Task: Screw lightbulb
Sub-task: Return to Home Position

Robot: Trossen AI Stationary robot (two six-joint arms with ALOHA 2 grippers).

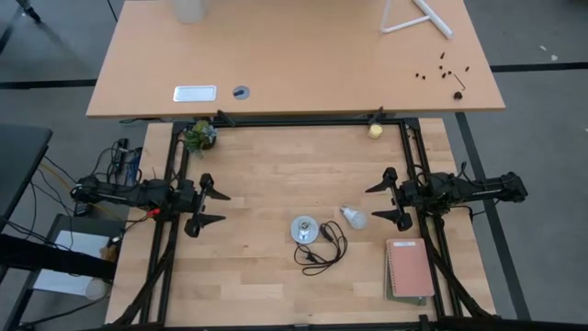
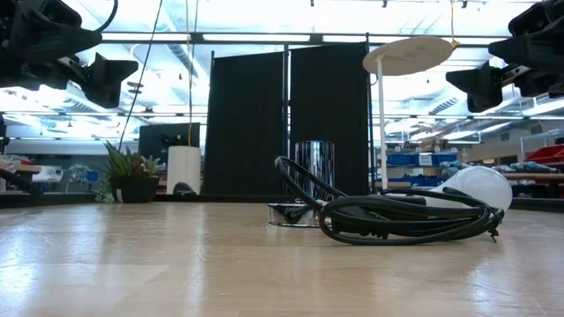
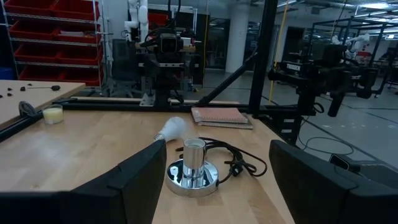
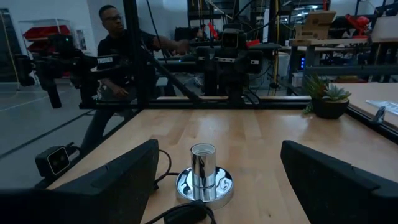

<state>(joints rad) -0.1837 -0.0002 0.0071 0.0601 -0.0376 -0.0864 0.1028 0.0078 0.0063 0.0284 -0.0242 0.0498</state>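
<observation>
Both arms were held still and level — the dark two-finger left gripper [image 1: 224,207] and right gripper [image 1: 371,203] had jaws apart, empty; the small white pear-shaped lightbulb [image 1: 354,218] lay just beside the round silver socket [image 1: 304,229].
</observation>
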